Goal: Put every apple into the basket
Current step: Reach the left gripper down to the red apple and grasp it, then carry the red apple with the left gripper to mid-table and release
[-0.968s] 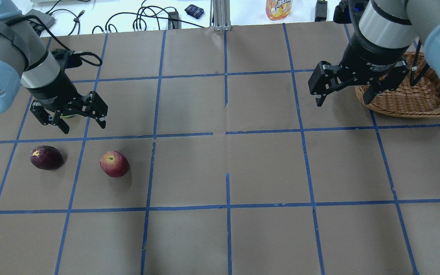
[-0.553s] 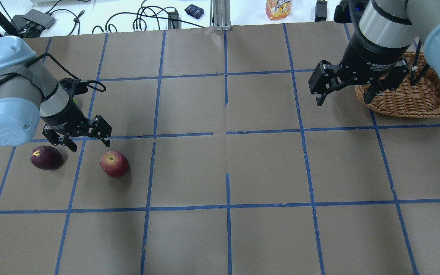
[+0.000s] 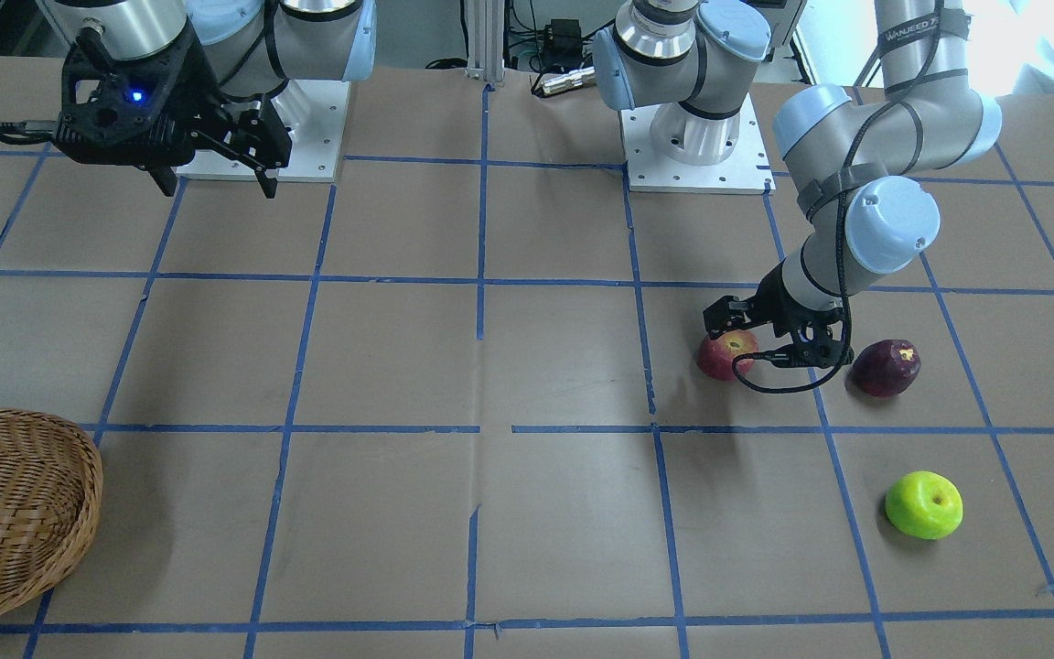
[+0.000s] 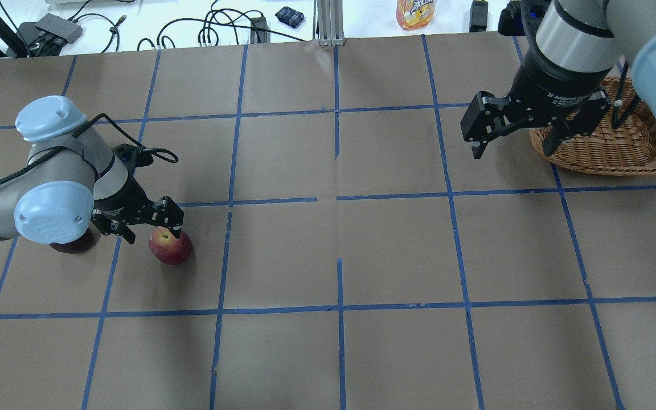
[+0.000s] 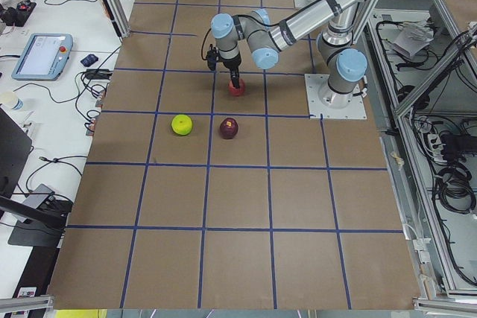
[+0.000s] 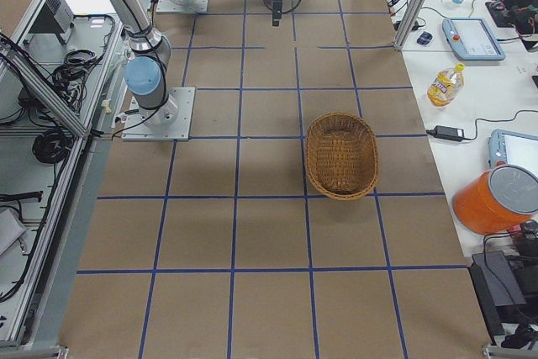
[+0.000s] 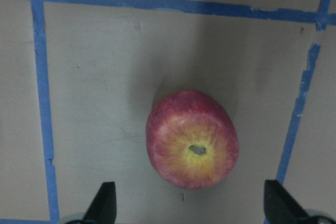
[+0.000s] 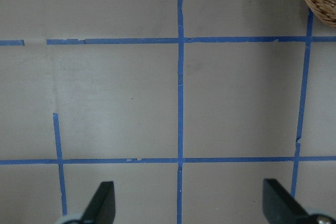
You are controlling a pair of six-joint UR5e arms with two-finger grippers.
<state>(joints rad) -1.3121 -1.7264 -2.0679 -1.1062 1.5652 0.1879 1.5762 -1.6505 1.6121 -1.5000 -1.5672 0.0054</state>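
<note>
Since a second ago the left gripper (image 4: 153, 229) has dropped to hover, jaws spread, over the red apple (image 4: 171, 246) at the table's (image 4: 396, 250) 9 o'clock seen from overhead; nothing is grasped yet. The basket (image 4: 613, 154) waits toward 2 o'clock beside the unmoved, unclenched right gripper (image 4: 511, 149).

Red apple (image 3: 724, 359), maroon apple (image 3: 884, 368), green apple (image 3: 923, 504) clustered, wicker basket (image 3: 5, 513) well apart

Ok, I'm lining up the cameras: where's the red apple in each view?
Front-facing: red apple right of centre, middle height.
Overhead: left, just below mid-height.
Exterior left: upper centre, under the near arm.
Exterior right: top edge, too small to tell.
Left wrist: centre.
Right wrist: not in it.
Shared landmark: left gripper, open, at it.
</note>
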